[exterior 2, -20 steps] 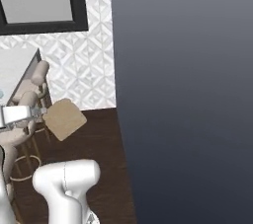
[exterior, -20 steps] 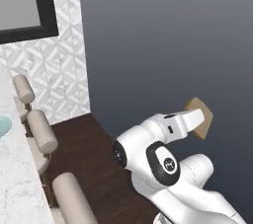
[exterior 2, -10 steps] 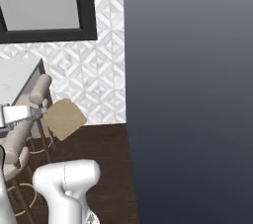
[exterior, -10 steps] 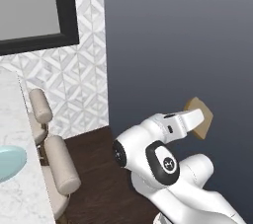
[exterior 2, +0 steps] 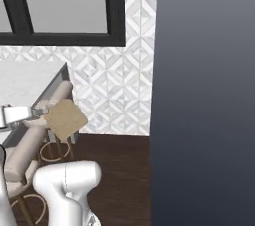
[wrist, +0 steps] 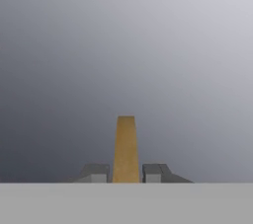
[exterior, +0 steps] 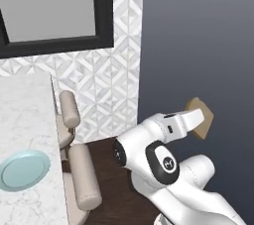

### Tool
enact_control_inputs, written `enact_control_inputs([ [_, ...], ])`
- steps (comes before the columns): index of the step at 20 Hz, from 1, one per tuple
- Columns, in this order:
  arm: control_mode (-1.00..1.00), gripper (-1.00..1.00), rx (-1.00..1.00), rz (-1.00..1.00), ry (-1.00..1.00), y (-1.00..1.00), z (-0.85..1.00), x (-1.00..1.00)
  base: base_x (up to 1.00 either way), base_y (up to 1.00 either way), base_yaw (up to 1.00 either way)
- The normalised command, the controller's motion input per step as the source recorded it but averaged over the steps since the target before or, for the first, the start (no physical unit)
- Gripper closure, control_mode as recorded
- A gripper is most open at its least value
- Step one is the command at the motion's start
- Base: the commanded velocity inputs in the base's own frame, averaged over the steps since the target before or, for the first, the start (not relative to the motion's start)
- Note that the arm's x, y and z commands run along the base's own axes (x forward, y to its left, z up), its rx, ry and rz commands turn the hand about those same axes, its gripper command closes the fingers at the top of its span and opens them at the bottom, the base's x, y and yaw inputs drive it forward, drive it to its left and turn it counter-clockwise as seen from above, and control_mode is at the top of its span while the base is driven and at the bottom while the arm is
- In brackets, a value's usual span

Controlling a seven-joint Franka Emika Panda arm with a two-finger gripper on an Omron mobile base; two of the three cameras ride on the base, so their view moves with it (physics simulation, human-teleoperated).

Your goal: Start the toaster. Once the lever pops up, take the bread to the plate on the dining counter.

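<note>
My gripper [exterior: 197,120] is shut on the bread [exterior: 201,117], a golden-tan slice with a darker crust, held in the air in front of a dark grey wall. In the right base view the bread [exterior 2: 64,118] sticks out to the right of the gripper [exterior 2: 44,116]. The hand view has the slice [wrist: 126,146] edge-on between the two fingertips [wrist: 98,172] of the gripper [wrist: 126,174]. The pale blue plate [exterior: 24,170] lies on the white marble dining counter [exterior: 27,115], far to the left of the bread and lower. The toaster is out of view.
Two padded beige stools [exterior: 78,172] stand along the counter's edge, between the counter and the arm. Behind them is a patterned white wall [exterior: 109,85] with a black-framed window [exterior: 102,16]. A dark grey wall [exterior: 198,40] lies on the right, with dark wood floor [exterior: 116,194] below.
The whole picture has shifted, so the base has moved: the counter, plate and stools have slid further into view. The bread stays in the gripper, with the arm's pose unchanged.
</note>
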Motion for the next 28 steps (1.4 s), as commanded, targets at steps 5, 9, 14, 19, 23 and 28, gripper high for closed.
enact_control_inputs([
  [5, 1.00, 1.00, 0.00, 0.00, 0.00, 0.00, 0.00, 0.00, 0.45, 0.06, 0.38],
  [9, 1.00, 1.00, 0.00, 0.00, 0.00, 0.00, 0.00, 0.00, 0.56, 0.08, 0.38],
  [14, -1.00, 1.00, -0.03, 0.08, 0.00, 0.00, -0.01, 0.07, 0.38, 0.01, 0.30],
  [19, -1.00, 1.00, -0.13, 0.42, 0.02, 0.02, -0.01, 0.14, 0.00, 0.00, 0.00],
  [23, -1.00, 1.00, -0.13, 0.45, 0.01, 0.48, 0.00, 0.00, 0.00, 0.00, 0.00],
  [28, -1.00, 1.00, -0.18, 0.43, 0.16, 0.97, 0.00, 0.00, 0.00, 0.00, 0.00],
])
